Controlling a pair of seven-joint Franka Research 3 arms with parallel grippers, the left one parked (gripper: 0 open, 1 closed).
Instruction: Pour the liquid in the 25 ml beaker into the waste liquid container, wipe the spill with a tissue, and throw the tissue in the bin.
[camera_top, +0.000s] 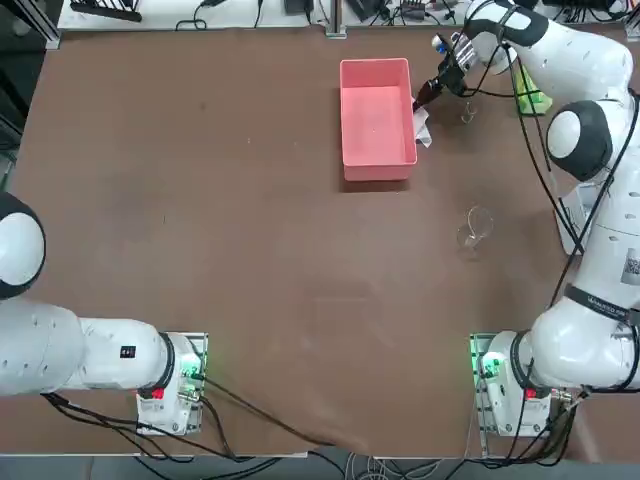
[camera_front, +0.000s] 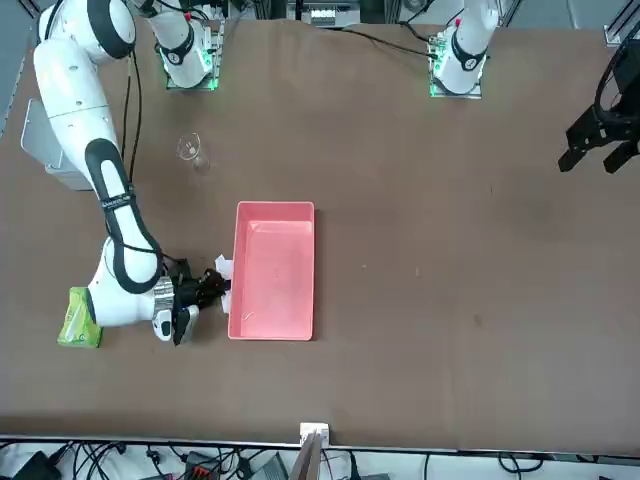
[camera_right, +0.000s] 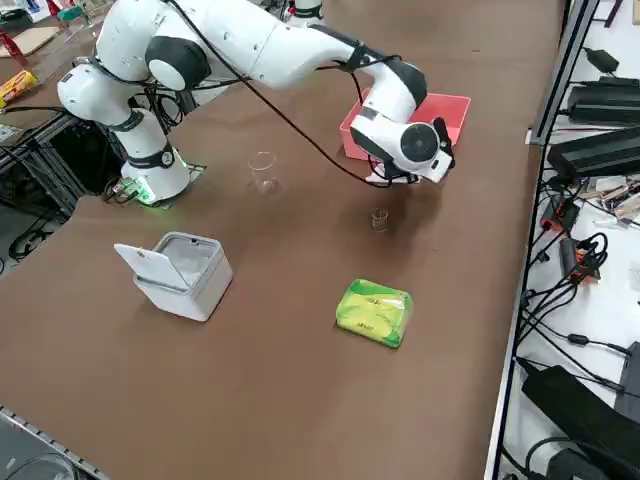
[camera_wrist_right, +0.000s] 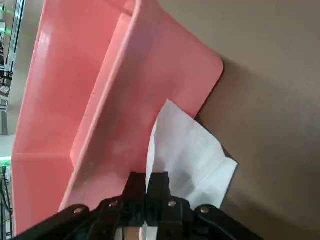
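White tissue (camera_wrist_right: 192, 157), creased and partly unfolded, pinched in the right end effector (camera_wrist_right: 148, 186), whose fingers are clenched tight on its edge. Tissue lies low on the surface (camera_top: 250, 250), touching the outer long wall of the pink waste liquid container (camera_top: 376, 118), near the corner on the robot's side of that tub. In the top view the tissue (camera_top: 423, 126) shows as a small white patch just beside the tub wall, end effector (camera_top: 428, 97) angled over it. Tub is rectangular, low-walled; can't tell whether there is liquid inside. The 25 ml beaker (camera_right: 379, 219), tiny clear glass, stands upright on the side of the tub where the tissue is, near it but apart. Larger clear glass vessel (camera_top: 476, 229) stands further from the tub toward the robot's base, well apart. Green tissue pack (camera_right: 374, 312) lies beyond the small beaker, away from the tub. White bin (camera_right: 182, 274) with lid flipped open sits well apart from the tub, near the surface's edge. Wide bare surface on the tub's other long side.
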